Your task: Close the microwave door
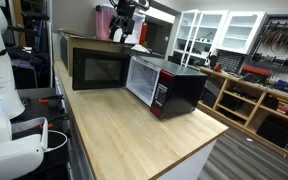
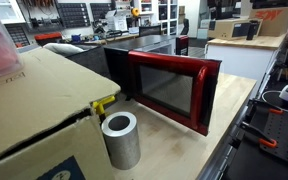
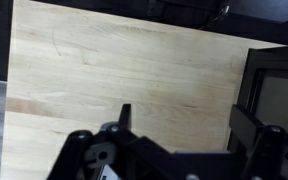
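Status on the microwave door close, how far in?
Done: nothing visible. The microwave door stands swung wide from the microwave.
In hand: the gripper is open, in the air over the wooden tabletop, apart from the door.
Left: reach the door and push it shut.

Wooden countertop point(image 1: 134, 128) with microwave point(image 1: 179, 85) and cardboard box point(image 2: 34, 110)

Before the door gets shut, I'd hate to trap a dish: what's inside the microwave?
In an exterior view, the microwave shows only pale interior, no dish. The angle hides much of it, and in an exterior view the open microwave door covers it.
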